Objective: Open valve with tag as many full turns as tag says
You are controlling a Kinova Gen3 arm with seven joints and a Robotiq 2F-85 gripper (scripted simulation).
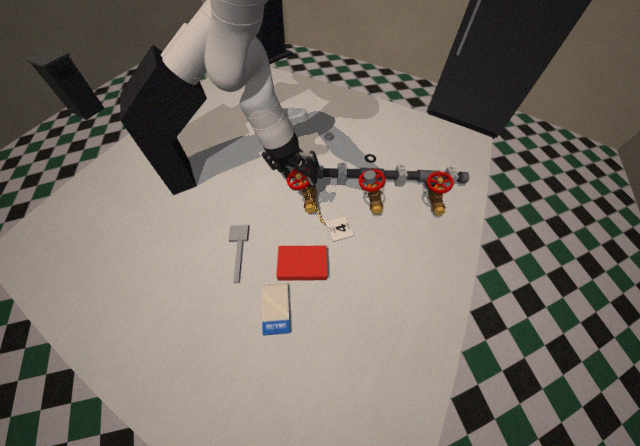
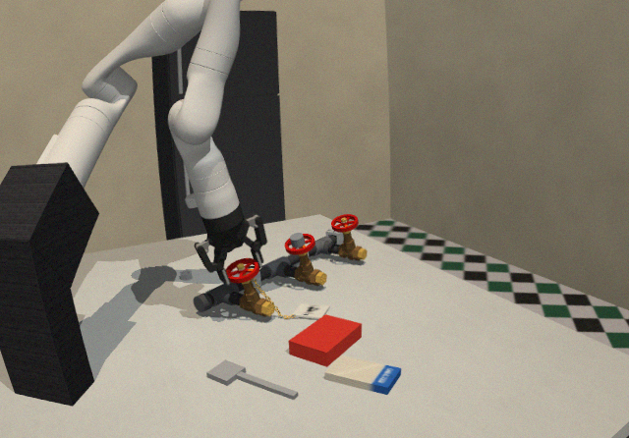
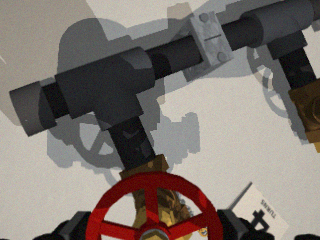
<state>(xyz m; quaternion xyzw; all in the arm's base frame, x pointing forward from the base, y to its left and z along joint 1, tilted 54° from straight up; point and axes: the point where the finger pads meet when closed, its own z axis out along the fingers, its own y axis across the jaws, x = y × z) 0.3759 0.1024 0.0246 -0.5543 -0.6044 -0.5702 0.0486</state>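
Three red-handwheel valves sit on a dark pipe point(image 1: 353, 172) point(image 3: 100, 90). The left valve's handwheel point(image 1: 300, 180) point(image 2: 243, 271) point(image 3: 155, 207) has a brass chain running to a white tag point(image 1: 341, 228) point(image 2: 311, 310) point(image 3: 260, 216) that reads 4. The middle valve point(image 1: 372, 179) point(image 2: 304, 246) and the right valve point(image 1: 438, 184) point(image 2: 344, 224) have no tag. My gripper point(image 1: 298, 170) point(image 2: 240, 264) point(image 3: 152, 234) reaches down over the left handwheel. It is open, with one finger on each side of the wheel's rim, close to it.
A red block point(image 1: 302, 262) point(image 2: 324, 339), a white and blue box point(image 1: 275, 308) point(image 2: 363, 372) and a grey T-shaped tool point(image 1: 238, 247) point(image 2: 251, 378) lie in front of the valves. A black block point(image 1: 155, 115) point(image 2: 40, 281) stands at the left. A black ring point(image 1: 370, 161) lies behind the pipe.
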